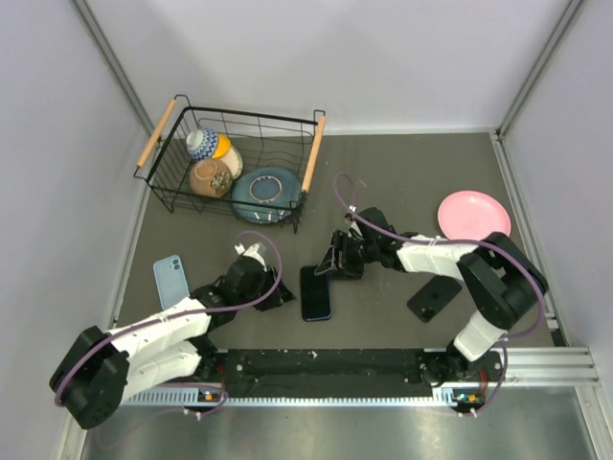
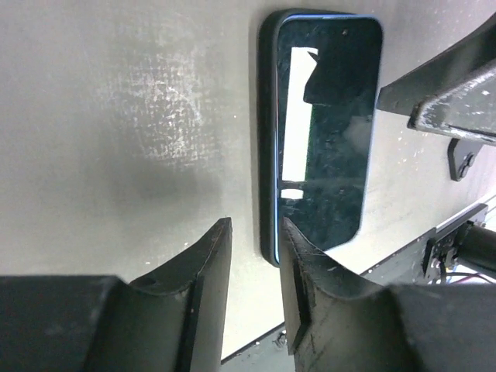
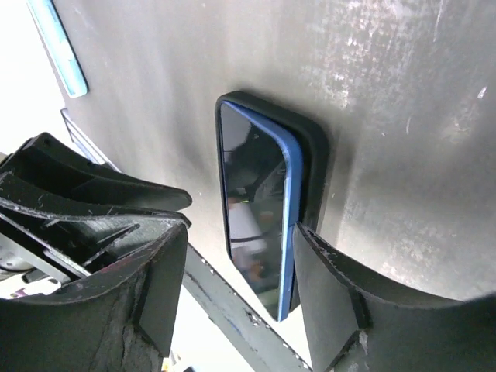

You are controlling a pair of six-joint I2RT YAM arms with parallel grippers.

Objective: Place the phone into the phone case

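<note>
Over the counter, top view: both arms reach in from the near edge of the dark grey counter (image 1: 402, 172) toward its near middle.
Phone: the phone (image 1: 316, 295) lies flat, screen up, between the two pincers.
Left pincer: the left pincer (image 1: 280, 290) sits just left of the phone; from this height I cannot tell how its fingers stand.
Right pincer: the right pincer (image 1: 328, 266) is at the phone's far end.
Other things: a pale blue slab (image 1: 170, 281) lies to the left and a black slab (image 1: 434, 297) to the right. A pink plate (image 1: 473, 213) is at the far right. A wire basket (image 1: 158, 182) at the far left holds bowls (image 1: 211, 177).
Left wrist view, phone: the dark screen lies inside the black phone case (image 2: 266, 132), with a thin blue rim showing.
Left wrist view, pincer: released. The fingers (image 2: 209, 279) stand a little apart and grasp nothing, and the case's corner is just beyond the gap.
Right wrist view, phone: one long blue edge (image 3: 288, 201) stands up above the wall of the phone case (image 3: 314, 170), so the phone is tilted and not flush.
Right wrist view, pincer: released. The fingers (image 3: 333, 287) are spread wide either side of the phone's end, one just beside the raised edge.
</note>
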